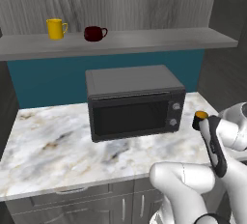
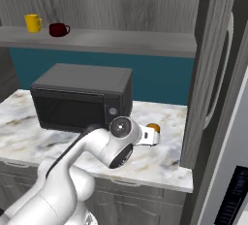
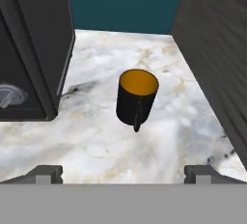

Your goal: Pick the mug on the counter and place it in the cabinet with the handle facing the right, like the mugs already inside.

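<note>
The black mug (image 3: 136, 97) with its orange inside stands upright on the white marble counter (image 3: 96, 141), its loop handle turned toward my hand camera. My gripper (image 3: 124, 175) is open, its two fingertips (image 3: 46, 174) spread wide and nothing between them; the mug sits ahead of them, apart. From the base, the mug's orange rim (image 1: 200, 116) (image 2: 153, 127) peeks out just past my arm. Up on the grey cabinet shelf (image 1: 144, 42) stand the yellow mug (image 1: 56, 28) and the dark red mug (image 1: 94, 33), handles to the right.
A black microwave (image 1: 135, 102) (image 3: 34, 49) sits on the counter just left of the mug. A dark grey side panel (image 3: 217, 49) (image 2: 213, 73) rises close on its right. The teal back wall (image 3: 125, 6) is behind it.
</note>
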Motion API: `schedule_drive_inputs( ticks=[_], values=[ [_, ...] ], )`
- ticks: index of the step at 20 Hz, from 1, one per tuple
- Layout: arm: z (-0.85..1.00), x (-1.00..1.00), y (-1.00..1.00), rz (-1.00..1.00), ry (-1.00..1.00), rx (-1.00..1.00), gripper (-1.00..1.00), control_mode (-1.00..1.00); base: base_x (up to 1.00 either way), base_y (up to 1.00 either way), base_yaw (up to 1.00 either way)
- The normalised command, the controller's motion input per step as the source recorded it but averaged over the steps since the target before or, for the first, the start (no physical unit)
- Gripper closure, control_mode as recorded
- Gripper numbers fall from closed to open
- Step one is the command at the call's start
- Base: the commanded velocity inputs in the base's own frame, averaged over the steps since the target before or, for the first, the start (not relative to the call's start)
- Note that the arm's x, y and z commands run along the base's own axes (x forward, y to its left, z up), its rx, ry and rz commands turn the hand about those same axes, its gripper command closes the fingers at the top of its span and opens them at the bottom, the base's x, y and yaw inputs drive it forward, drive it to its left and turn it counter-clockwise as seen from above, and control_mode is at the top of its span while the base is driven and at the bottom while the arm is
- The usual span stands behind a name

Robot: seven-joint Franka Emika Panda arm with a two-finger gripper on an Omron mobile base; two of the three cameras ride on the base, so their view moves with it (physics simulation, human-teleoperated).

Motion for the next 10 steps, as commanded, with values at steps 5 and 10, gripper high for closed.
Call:
schedule_drive_inputs(
  ticks=[5, 10],
  values=[
    [-0.22, 0.29, -0.17, 0.0, 0.01, 0.0, -1.0, -1.0, 0.0, 0.0, 0.0],
    [-0.24, 0.29, -0.14, 0.0, 0.02, 0.0, -1.0, -1.0, 0.0, 0.0, 0.0]
  ],
)
